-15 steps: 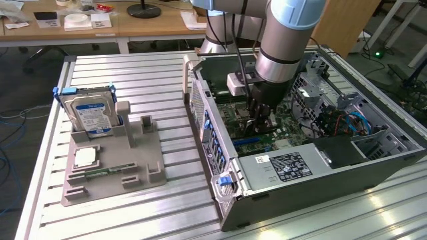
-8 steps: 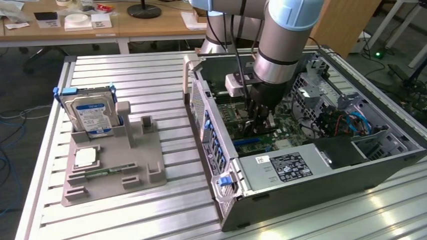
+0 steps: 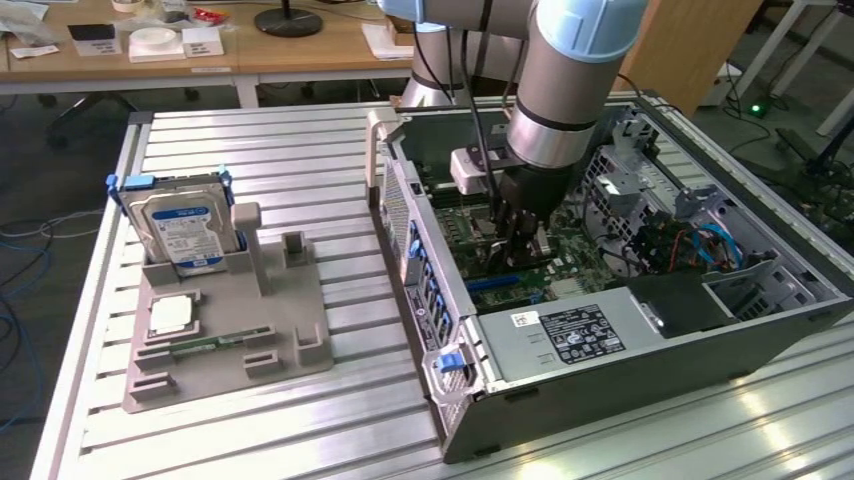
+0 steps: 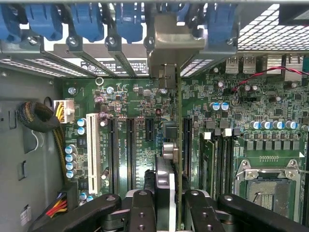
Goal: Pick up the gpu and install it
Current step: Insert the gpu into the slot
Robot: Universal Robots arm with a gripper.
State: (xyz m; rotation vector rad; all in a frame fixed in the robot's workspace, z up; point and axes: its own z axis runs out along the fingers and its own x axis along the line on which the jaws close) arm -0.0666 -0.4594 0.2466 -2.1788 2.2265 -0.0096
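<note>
My gripper (image 3: 518, 248) reaches down inside the open computer case (image 3: 747, 330), over the green motherboard (image 4: 130, 104). In the wrist view the gpu (image 4: 169, 150) appears edge-on as a thin green card held upright between my black fingers (image 4: 143, 210), with the gripper (image 4: 171, 212) shut on it. Its silver bracket (image 4: 169, 46) sits against the case's rear slot openings, beside the blue latches (image 4: 89, 21). The card stands over the motherboard among the long black expansion slots (image 4: 130, 154). Whether it is seated in a slot I cannot tell.
Outside the case, on the exterior view's left, a grey holder (image 3: 287, 330) carries a hard drive with a blue-white label (image 3: 180, 225), a small chip (image 3: 171, 315) and a narrow memory stick (image 3: 207, 343). The power supply (image 3: 574, 335), case walls and cables (image 4: 38, 116) close in around the gripper.
</note>
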